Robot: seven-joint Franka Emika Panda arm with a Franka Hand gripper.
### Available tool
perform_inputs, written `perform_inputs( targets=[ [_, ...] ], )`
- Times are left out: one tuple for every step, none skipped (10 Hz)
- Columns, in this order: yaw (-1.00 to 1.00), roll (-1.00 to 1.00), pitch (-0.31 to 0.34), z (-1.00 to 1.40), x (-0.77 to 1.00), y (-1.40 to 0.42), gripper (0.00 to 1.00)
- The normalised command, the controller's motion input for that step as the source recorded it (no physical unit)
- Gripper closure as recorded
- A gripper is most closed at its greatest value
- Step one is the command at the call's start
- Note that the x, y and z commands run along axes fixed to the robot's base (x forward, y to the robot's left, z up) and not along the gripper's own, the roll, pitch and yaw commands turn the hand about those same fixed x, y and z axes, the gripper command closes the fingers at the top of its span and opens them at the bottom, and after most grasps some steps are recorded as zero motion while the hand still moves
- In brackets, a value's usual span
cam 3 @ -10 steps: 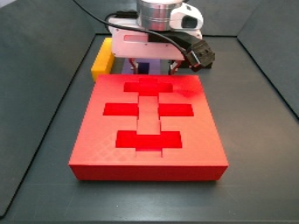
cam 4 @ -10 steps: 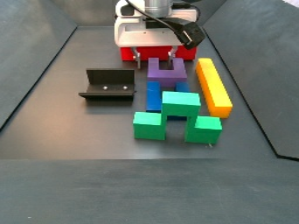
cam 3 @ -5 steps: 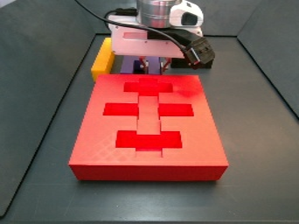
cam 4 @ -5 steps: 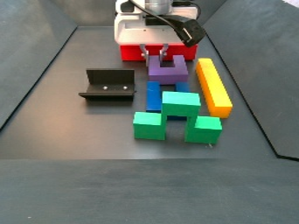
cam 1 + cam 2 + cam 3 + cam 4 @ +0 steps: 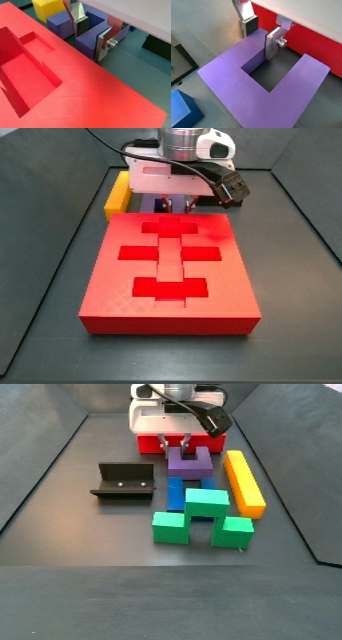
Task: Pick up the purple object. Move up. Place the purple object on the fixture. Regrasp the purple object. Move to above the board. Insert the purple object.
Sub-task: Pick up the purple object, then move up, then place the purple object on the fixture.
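Now the gripper (image 5: 260,34) sits around one prong of the purple object (image 5: 264,85), fingers narrow, maybe holding it. It lies by the board (image 5: 160,445), at 12 o'clock. Lifting, fixture (image 5: 123,482), inserting remain.

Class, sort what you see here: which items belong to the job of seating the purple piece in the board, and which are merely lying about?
Belongs to the job:
purple object
gripper, its jaws astride one prong of that piece
fixture
board

Lying about:
yellow bar
blue block
green block
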Motion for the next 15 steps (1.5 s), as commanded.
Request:
perform_inputs(
  targets=[
    [0.0, 0.0, 0.0, 0.0, 0.0, 0.0, 1.0],
    [0.0, 0.0, 0.0, 0.0, 0.0, 0.0, 1.0],
    [0.0, 0.0, 0.0, 0.0, 0.0, 0.0, 1.0],
    [0.0, 0.0, 0.0, 0.0, 0.0, 0.0, 1.0],
    [0.0, 0.0, 0.0, 0.0, 0.0, 0.0, 1.0],
    [0.0, 0.0, 0.0, 0.0, 0.0, 0.0, 1.0],
    [0.0, 0.0, 0.0, 0.83, 0.0, 0.0, 1.0],
    [0.05, -0.03, 0.057, 0.76, -0.12, -0.1, 1.0],
    [0.05, -0.06, 0.061, 0.46, -0.11, -0.06, 1.0],
    [0.03, -0.08, 0.041, 0.21, -0.05, -0.01, 1.0],
    [0.0, 0.0, 0.0, 0.0, 0.01, -0.02, 1.0],
    [-0.22, -0.38, -0.074, 0.05, 0.2, 0.09, 1.0],
    [-0.2, -0.83, -0.166, 0.4, 0.47, 0.24, 1.0],
    [-0.11, -0.69, -0.006, 0.63, 0.7, 0.07, 1.0],
    [-0.13, -0.64, 0.0, 0.77, 0.78, 0.06, 1.0]
  ],
)
